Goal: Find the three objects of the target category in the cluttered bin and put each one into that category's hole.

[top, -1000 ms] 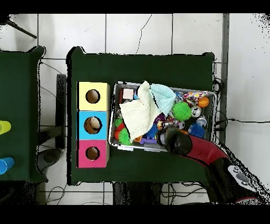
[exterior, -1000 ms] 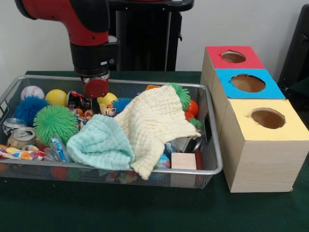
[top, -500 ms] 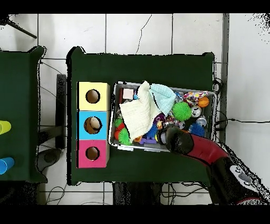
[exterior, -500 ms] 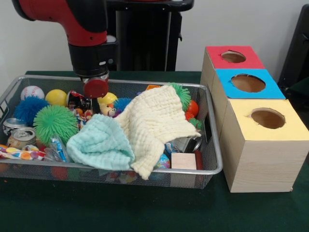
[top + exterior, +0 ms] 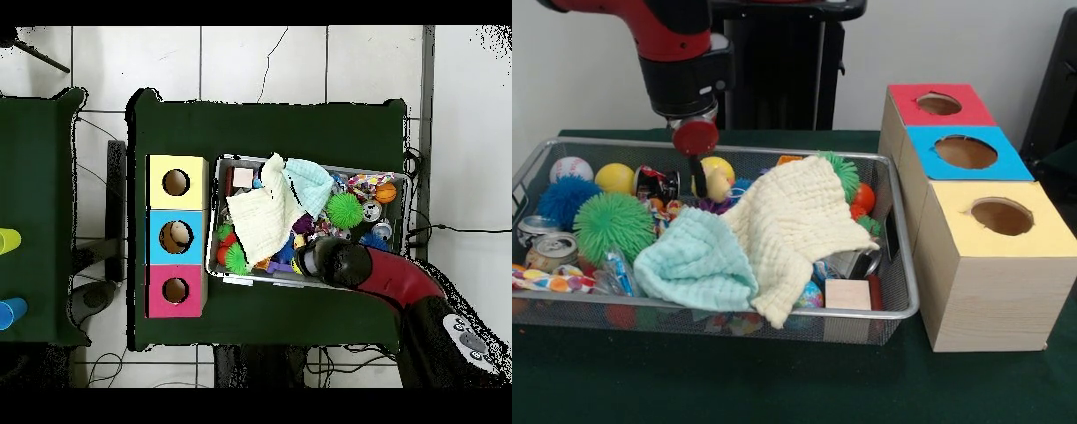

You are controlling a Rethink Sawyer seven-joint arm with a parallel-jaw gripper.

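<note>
A small yellow toy (image 5: 718, 183), possibly a duck, hangs just above the clutter at the back of the wire bin (image 5: 900, 265); the gripper (image 5: 699, 179) appears to hold it, a dark finger (image 5: 698, 177) touching its left side, though the width of the jaws cannot be told. Above the finger sits a red disc (image 5: 695, 136) under the black wrist of the red arm (image 5: 671, 26). In the overhead view the arm (image 5: 400, 285) enters the bin over the long side nearest the robot and hides the toy.

Around the toy lie a yellow ball (image 5: 615, 177), a baseball (image 5: 570, 168), a blue spiky ball (image 5: 563, 200), a green spiky ball (image 5: 612, 225) and two cans (image 5: 549, 251) at the bin's left end. A cream cloth (image 5: 794, 230) and a mint cloth (image 5: 695, 262) cover the middle; a wooden block (image 5: 847, 294) rests against the front wall.

Beside the bin, on the green desk (image 5: 777, 389), stand three wooden boxes in a row, each with a round hole: red top (image 5: 938, 104), blue top (image 5: 965, 152), yellow top (image 5: 1000, 216). In the overhead view something pale shows inside the blue box's hole (image 5: 176, 236).
</note>
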